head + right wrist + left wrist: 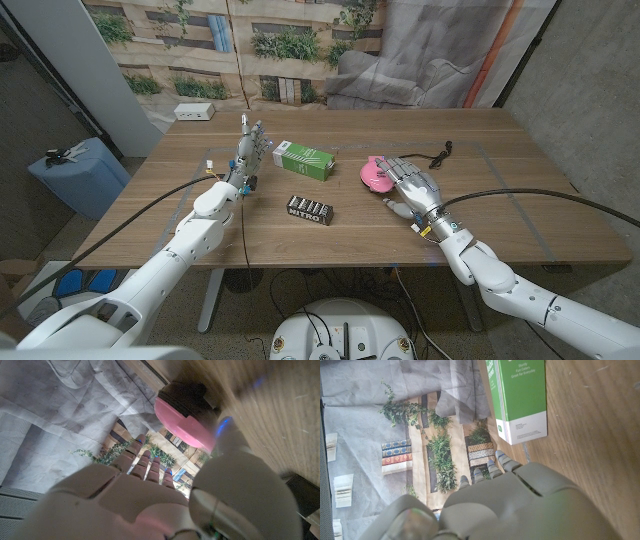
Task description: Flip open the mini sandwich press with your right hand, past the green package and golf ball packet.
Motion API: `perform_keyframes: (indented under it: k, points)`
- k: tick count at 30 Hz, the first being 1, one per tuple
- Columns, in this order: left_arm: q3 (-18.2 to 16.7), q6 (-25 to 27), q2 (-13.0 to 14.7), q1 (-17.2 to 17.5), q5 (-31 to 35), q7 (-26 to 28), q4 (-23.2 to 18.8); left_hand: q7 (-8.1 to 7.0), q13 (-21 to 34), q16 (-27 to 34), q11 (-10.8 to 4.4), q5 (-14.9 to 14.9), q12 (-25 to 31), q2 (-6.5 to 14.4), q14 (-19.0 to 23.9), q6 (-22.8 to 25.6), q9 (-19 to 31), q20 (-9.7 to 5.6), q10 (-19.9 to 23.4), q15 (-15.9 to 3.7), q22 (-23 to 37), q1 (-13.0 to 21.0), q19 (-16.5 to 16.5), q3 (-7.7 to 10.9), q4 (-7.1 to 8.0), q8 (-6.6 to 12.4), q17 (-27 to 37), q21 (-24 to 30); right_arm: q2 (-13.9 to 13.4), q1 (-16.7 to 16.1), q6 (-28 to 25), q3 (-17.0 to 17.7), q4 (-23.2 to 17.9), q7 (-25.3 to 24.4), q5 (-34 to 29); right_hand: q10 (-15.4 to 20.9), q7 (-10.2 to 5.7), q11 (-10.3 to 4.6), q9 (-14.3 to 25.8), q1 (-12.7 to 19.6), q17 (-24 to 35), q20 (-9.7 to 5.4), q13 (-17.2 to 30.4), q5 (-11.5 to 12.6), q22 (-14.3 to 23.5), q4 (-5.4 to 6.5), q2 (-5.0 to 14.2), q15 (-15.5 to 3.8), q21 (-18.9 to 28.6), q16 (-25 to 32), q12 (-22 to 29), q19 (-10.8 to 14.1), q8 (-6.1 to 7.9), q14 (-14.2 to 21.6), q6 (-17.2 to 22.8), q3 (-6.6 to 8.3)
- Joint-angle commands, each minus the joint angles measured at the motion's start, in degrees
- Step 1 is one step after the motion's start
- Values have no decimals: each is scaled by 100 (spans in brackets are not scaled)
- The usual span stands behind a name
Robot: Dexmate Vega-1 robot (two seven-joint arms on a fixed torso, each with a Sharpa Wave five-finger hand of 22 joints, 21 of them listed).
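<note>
Hovering right robot hand [413,184] beside pink sandwich press [374,175], fingers apart

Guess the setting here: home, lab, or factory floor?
Likely a lab or test bay, not a home: a standing wooden table on bare floor, a printed backdrop of shelves and plants draped with grey cloth, and cables trailing underneath.

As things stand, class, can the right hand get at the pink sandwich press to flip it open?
Probably yes. The right hand is already right beside the pink sandwich press, fingers apart, with nothing between them. The green package and golf ball packet lie off to the side.
</note>
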Motion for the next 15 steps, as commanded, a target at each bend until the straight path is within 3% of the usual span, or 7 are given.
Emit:
perform_keyframes:
  k: [1,15]
  points:
    - [1,-1,-1,1,1,-1,1,-46,14,39,0,27,37,298,-44,-200,26,-19,-36,-210,15,-2,19,-44,4,27,19,36,99,148,-124,-168,155,-135,-43,87,6,-21,14,176,18,-11,9,-21,0,21,-19,-8,31,32,24,79,39,119,41,57]
    - [1,-2,-1,1,1,-1,1,-46,14,39,1,27,39,298,-43,-198,26,-24,-29,-214,15,-1,19,-44,4,28,19,36,63,146,-367,-143,-5,-119,-86,258,-29,-32,14,277,32,-46,9,-40,2,93,-1,-58,43,73,54,200,101,237,259,80]
